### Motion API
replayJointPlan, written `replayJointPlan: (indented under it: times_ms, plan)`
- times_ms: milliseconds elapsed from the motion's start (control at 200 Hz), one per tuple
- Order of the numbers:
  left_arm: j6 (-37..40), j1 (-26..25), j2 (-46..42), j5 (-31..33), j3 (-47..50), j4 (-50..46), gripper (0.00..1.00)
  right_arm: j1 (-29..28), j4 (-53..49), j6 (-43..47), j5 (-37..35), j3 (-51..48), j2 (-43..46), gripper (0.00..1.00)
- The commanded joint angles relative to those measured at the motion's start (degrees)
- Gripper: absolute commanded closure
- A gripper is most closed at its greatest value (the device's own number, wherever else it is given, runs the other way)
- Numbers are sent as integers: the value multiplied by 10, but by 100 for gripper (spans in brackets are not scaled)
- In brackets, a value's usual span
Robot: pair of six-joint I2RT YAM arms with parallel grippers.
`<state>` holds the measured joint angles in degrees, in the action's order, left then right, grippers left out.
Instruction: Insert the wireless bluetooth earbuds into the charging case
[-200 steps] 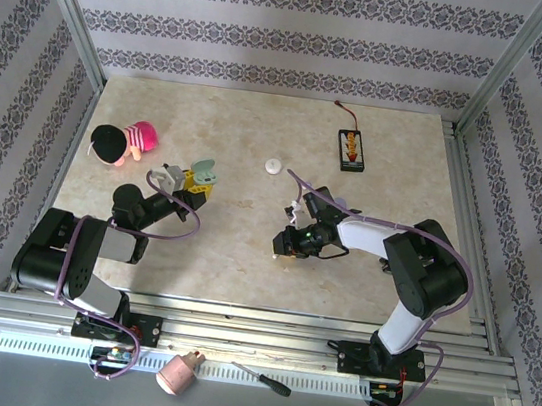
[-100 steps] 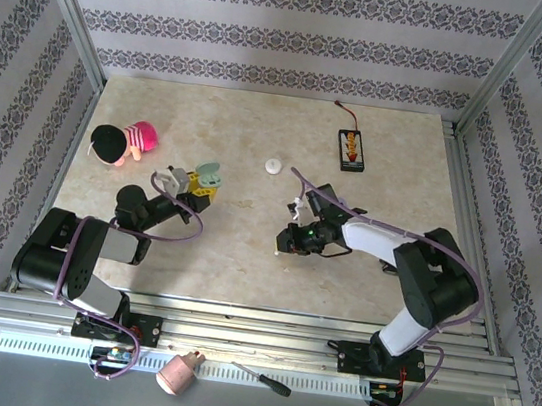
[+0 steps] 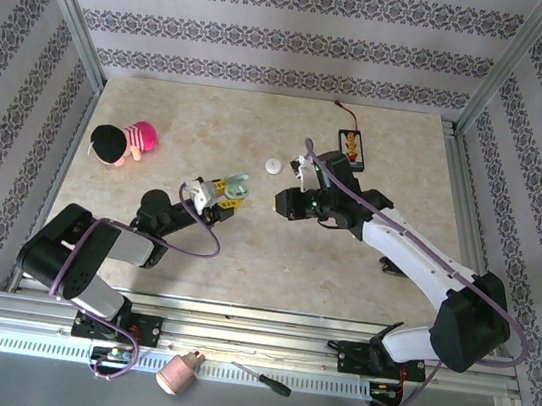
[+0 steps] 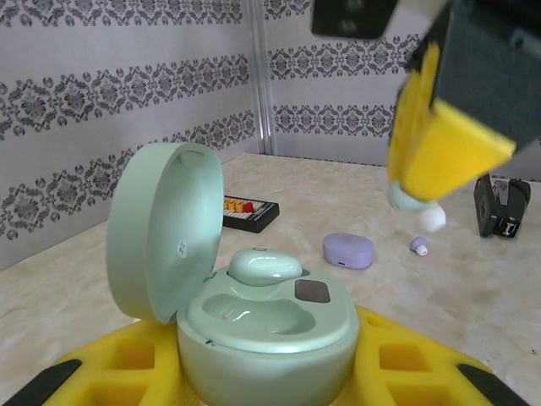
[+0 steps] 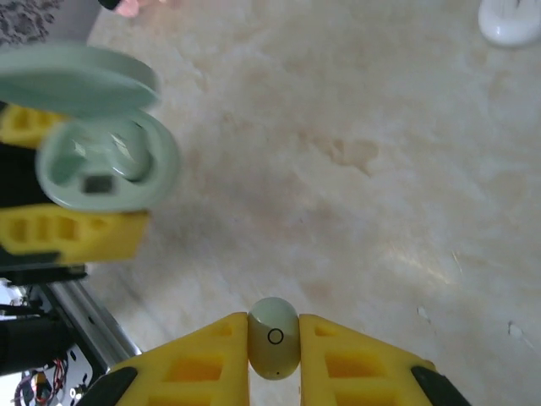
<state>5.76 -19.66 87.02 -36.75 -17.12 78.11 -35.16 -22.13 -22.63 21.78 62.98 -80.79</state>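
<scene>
R gripper (image 5: 274,376) nearly closed, yellow fingertips pinching a pale-green earbud (image 5: 274,338). Ahead-left of it, near but not touching, L gripper (image 3: 223,196) clamps the open green charging case (image 4: 270,330) by its base, lid up. A 2nd earbud (image 4: 265,265) sits in the case's far well. Farther out past R gripper: lavender case (image 4: 347,250), black button box (image 3: 351,149).

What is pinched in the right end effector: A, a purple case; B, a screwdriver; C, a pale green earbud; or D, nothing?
C: the right wrist view shows a pale green earbud clamped in the right end effector, apart from the open charging case in the left end effector.
</scene>
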Motion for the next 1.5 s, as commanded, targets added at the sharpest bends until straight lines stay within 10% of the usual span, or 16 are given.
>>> replayJointPlan:
  times_ms: [0,1494]
  plan:
    - [32,-23,12,26,-20,36,79,-17,-16,18,-35,34,6,84]
    - [7,-81,61,89,-66,37,79,-81,43,16,-44,83,-90,80]
